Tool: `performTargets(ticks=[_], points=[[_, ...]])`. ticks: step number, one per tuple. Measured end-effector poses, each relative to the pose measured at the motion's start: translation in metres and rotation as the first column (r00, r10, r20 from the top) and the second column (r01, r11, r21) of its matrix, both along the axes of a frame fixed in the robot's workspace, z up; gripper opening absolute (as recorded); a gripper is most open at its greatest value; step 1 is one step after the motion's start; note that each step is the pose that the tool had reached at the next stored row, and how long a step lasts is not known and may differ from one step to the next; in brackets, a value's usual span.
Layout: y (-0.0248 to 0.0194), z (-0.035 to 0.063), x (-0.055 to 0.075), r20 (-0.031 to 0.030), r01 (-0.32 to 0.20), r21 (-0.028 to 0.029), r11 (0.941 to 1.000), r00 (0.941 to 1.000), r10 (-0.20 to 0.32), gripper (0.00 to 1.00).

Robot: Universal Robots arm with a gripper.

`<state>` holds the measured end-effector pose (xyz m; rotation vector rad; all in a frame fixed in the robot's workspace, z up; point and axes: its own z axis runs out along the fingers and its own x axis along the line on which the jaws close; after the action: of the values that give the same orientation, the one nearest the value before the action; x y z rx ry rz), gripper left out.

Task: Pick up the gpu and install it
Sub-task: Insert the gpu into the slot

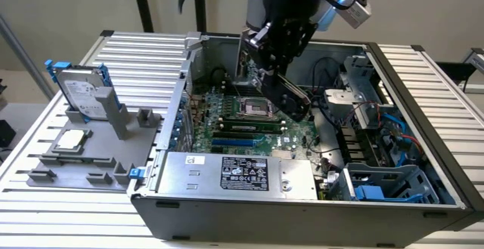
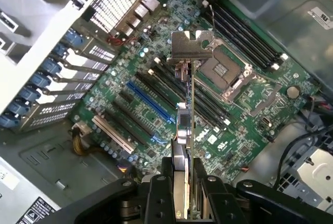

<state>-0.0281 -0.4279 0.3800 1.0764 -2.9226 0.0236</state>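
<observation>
With the gripper (image 2: 183, 187) clamped on the gpu (image 2: 187, 107) above the motherboard (image 2: 258, 99), hold the card upright and square its lower edge to the blue slot (image 2: 150, 100) before any descent.

1. a black label (image 1: 244, 173) with white print is lying on the silver power supply box (image 1: 291, 178), at six o'clock from the motherboard (image 1: 226, 110) in the exterior view; small logos are showing, but no word is reading clearly.
2. a small white sticker (image 1: 195, 159) is sitting at nine o'clock from that label, its print too small to read.
3. a pale label (image 1: 76, 90) is covering the hard drive (image 1: 92, 108), at nine o'clock from the case (image 1: 302, 218); illegible.
4. in the wrist view, a dark label (image 2: 35, 212) with white print and a white tag (image 2: 321, 16) are showing, both unreadable.
</observation>
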Motion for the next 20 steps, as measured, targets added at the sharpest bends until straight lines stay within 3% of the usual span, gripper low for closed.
performTargets(ticks=[5,9,15,20], points=[[0.0000,-0.0030,0.000,0.0000,-0.090,0.0000,0.9959,0.9959,0.090,0.26],[0.0000,-0.0054,0.000,0.0000,-0.162,0.0000,0.9868,0.9868,0.162,0.26],[0.0000,-0.0090,0.000,0.0000,-0.269,0.0000,0.9632,0.9632,0.269,0.26],[0.0000,-0.0128,0.000,0.0006,-0.355,-0.0001,0.9350,0.9350,0.355,0.26]])
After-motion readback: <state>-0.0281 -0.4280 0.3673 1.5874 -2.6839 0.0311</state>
